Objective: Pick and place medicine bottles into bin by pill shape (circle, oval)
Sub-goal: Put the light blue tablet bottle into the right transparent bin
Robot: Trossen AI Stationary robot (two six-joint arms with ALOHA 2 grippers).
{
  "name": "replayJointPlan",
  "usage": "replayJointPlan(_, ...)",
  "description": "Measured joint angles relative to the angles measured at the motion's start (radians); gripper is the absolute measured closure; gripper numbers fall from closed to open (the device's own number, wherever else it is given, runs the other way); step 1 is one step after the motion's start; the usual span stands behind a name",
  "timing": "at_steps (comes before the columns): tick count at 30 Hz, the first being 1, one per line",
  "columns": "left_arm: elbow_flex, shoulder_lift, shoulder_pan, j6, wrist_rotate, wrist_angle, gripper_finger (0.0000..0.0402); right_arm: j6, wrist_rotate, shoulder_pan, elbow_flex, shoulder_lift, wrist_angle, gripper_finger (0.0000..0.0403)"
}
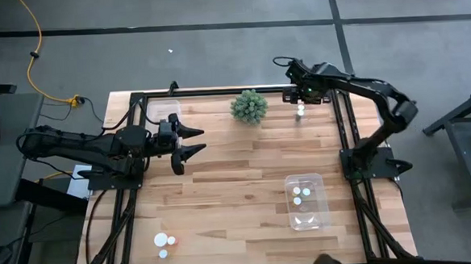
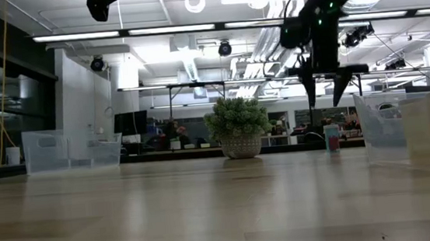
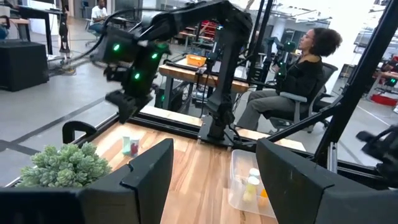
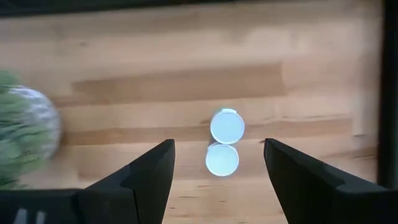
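Medicine bottles [image 4: 224, 142] stood as a pair of white caps touching each other on the wood near the table's far edge, just beside the potted plant [image 1: 249, 106], and your right gripper [image 4: 217, 180] hung directly over them with its fingers spread wide and nothing between them. You were at the approach for a pick, so the care lay in isolating one bottle: both caps sat inside the span of the jaws, and a straight descent risked pinching two or toppling one. You did better to centre on a single cap and turn the wrist so the neighbour fell outside the fingers. Your left gripper [image 1: 189, 142] waited above the left side, fingers apart and empty. One clear bin [image 1: 307, 201] already held bottles; three more bottles [image 1: 165, 244] stood at the near-left.
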Motion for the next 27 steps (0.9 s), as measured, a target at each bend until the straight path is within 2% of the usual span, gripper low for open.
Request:
replayJointPlan(10,0.000,0.000,0.000,0.000,0.000,0.000,0.0184,0.027,-0.047,-0.067,-0.001,0.142,0.023,0.0163)
replayJointPlan(19,0.000,0.000,0.000,0.000,0.000,0.000,0.0184,0.044,-0.060,-0.086,-0.001,0.196,0.051,0.0165)
replayJointPlan(27,0.000,0.000,0.000,0.000,0.000,0.000,0.0184,0.044,-0.060,-0.088,-0.001,0.197,0.074,0.0217)
